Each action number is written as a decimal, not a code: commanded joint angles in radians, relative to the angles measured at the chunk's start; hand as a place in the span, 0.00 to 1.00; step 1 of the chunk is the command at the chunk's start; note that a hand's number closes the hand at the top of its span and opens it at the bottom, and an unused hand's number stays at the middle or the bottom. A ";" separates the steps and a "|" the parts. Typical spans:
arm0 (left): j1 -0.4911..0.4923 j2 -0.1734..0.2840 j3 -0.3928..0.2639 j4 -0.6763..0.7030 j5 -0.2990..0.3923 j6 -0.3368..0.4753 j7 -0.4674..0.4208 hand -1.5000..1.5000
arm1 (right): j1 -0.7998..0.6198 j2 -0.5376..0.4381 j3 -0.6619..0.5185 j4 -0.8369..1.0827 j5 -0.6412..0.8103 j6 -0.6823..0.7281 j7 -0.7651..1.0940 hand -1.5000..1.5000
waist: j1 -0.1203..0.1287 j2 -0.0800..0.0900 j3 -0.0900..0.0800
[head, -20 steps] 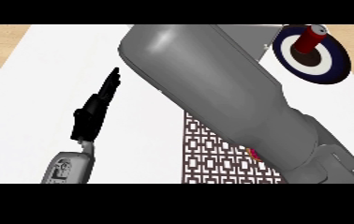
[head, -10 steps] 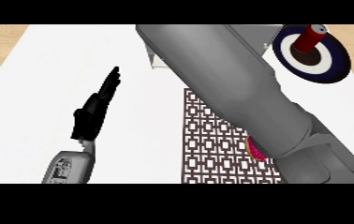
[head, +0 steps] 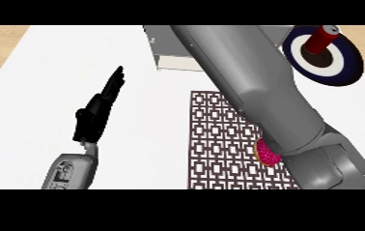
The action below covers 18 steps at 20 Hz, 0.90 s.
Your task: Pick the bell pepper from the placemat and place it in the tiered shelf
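Left hand [head: 96, 114] fingers straight, resting on counter; right hand hidden behind forearm; pink object [head: 267, 153] partly covered on placemat [head: 221, 143].

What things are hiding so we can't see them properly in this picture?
- Right hand: head view, not visible; the right forearm fills that side.
- Pink object on the placemat: partly covered by that forearm.
- Tiered shelf: partly behind the forearm.
- Plate: cut off by the right edge.
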 commanded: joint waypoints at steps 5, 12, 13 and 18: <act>0.001 0.017 0.015 -0.001 0.010 -0.017 -0.014 0.50 | 0.051 0.005 -0.106 0.092 -0.020 -0.286 -0.034 1.00 | 0.000 0.000 -0.001; 0.011 0.003 0.014 0.039 -0.002 0.000 -0.036 0.50 | 0.026 -0.089 -0.134 0.197 0.078 -0.122 0.080 1.00 | -0.031 -0.008 -0.002; 0.008 -0.024 -0.007 0.020 -0.020 0.026 -0.024 0.50 | 0.046 -0.042 -0.111 0.210 0.148 -0.185 0.173 0.00 | -0.025 -0.009 -0.002; 0.047 -0.006 0.009 0.002 -0.017 0.024 -0.036 0.50 | 0.116 -0.001 -0.109 0.119 0.190 -0.138 0.231 0.00 | -0.038 -0.018 0.000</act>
